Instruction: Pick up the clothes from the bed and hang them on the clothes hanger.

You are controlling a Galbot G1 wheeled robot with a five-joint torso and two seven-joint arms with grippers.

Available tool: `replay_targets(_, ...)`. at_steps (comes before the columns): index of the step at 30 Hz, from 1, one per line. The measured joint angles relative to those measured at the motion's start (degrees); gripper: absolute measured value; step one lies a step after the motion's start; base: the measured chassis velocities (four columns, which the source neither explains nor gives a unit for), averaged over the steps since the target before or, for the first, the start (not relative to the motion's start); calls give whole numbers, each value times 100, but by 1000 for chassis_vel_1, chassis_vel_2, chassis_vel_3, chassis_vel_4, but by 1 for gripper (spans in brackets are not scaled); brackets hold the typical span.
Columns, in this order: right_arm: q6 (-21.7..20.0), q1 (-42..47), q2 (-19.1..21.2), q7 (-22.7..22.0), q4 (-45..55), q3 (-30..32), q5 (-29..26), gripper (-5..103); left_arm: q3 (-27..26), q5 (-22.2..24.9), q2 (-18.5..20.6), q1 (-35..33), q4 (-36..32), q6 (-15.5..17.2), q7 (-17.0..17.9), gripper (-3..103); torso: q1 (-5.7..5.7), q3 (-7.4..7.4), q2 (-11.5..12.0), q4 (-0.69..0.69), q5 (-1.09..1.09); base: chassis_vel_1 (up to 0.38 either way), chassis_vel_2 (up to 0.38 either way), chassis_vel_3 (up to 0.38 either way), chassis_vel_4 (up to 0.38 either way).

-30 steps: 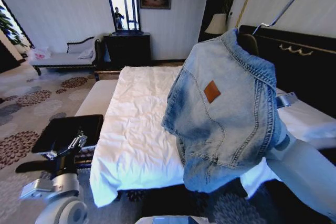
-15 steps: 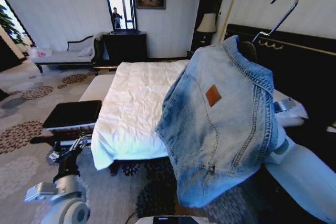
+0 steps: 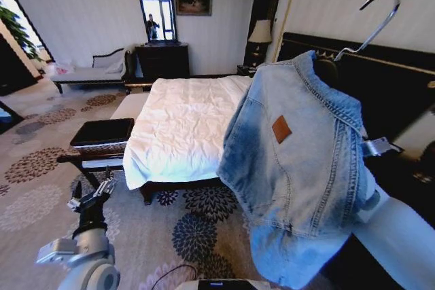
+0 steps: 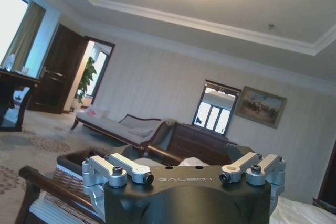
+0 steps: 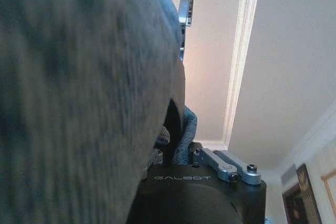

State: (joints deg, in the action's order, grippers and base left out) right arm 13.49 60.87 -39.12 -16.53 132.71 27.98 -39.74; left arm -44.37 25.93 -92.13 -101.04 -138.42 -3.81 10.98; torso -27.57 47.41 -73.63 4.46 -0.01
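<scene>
The clothes, a faded light blue denim jacket (image 3: 299,168) with a brown patch on its back, hang on the black clothes hanger, whose wire hook (image 3: 374,22) sticks up above the collar. My right gripper (image 5: 178,153) is shut on the hanger's black bar under the denim, and in the head view the jacket hides it. My right arm (image 3: 401,236) holds jacket and hanger up at the right, off the bed (image 3: 183,127). The bed's white sheets lie bare. Low at the left, my left gripper (image 3: 92,195) is open and holds nothing, its fingers (image 4: 126,169) spread wide.
A black bench (image 3: 102,134) stands at the bed's foot on the patterned carpet (image 3: 41,168). The tall black headboard (image 3: 380,79) runs behind the jacket. A chaise (image 3: 88,73), a dark dresser with mirror (image 3: 163,59) and a lamp (image 3: 262,32) line the far wall.
The whole view has shifted: the camera has backed away from the bed, so more carpet shows in front. The jacket stays on the hanger in my right gripper.
</scene>
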Motion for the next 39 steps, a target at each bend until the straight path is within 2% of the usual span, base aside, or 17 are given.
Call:
replay_targets(4, 35, 445, -194, 52, 49, 185, 183, 20, 62, -24, -1, 38, 112, -86, -66, 100, -13, 5, 7, -4, 0, -30, 49, 15, -63)
replay_targets(7, 87, 693, -323, 93, 53, 286, 315, 20, 102, -41, -4, 71, 195, -127, -124, 100, -13, 5, 7, 0, 0, -48, 35, -10, -79)
replay_targets(24, 56, 1092, -711, 15, -148, 735, 671, 20, 147, -14, 20, 265, 372, -133, -204, 100, -5, 1, 2, 0, 1, -64, -70, -73, -64)
replay_targets(39, -450, 1631, -840, -256, 53, 1477, 786, 20, 218, 85, 143, 393, 395, -120, -239, 100, -2, 1, 2, 1, 2, -125, -131, -129, -129)
